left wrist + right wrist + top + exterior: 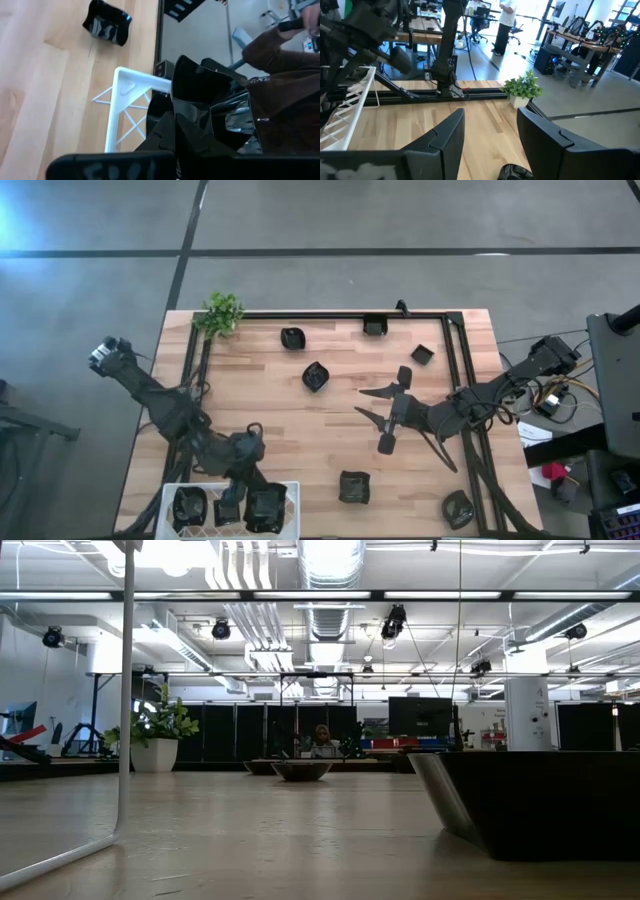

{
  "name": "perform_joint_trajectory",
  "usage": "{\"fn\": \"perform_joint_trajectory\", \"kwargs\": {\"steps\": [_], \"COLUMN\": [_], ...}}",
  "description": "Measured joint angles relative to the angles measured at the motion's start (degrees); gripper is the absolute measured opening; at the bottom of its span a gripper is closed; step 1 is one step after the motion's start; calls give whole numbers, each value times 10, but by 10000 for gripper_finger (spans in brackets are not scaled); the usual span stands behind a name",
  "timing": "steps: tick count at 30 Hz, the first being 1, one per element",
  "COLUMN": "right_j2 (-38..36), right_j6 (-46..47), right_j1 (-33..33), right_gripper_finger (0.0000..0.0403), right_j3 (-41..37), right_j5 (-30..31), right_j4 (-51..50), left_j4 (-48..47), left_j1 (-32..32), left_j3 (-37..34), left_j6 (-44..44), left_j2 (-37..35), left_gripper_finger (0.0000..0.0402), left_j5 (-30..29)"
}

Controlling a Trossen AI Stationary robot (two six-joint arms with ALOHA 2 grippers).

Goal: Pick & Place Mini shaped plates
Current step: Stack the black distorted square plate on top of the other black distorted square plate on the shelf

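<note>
My left gripper hangs over the white wire basket at the table's near left, shut on a glossy black mini plate. Two more plates lie in the basket. My right gripper stands open above the table's right middle with nothing between its fingers; a plate lies below it. Several other black plates rest flat on the wood, among them a petal-edged one, a square one and one near the right corner. My left gripper pinches the plate by its lower edge between its two shut fingers. The plate stands up past the fingertips, its hollow side facing the wrist camera. It is lifted clear, above the basket's corner. The fingers slant downward toward the near edge.
A black metal frame runs along the table's far and side edges, with a small green plant at the far left corner. Beyond the near edge a person's brown sleeve shows. In the low view a large dark plate stands close.
</note>
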Motion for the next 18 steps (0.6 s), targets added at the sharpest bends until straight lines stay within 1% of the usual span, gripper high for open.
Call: {"fn": "perform_joint_trajectory", "kwargs": {"steps": [9, 18], "right_j2": [0, 0], "right_j6": [0, 0], "right_j1": [0, 0], "right_gripper_finger": [178, 178], "right_j3": [0, 0], "right_j5": [0, 0], "right_j4": [0, 0], "left_j4": [-2, 0], "left_j1": [-2, -2], "left_j3": [0, 0], "left_j6": [-15, -18], "left_j2": [42, 43], "left_gripper_finger": [0, 0], "left_j5": [7, 7]}}
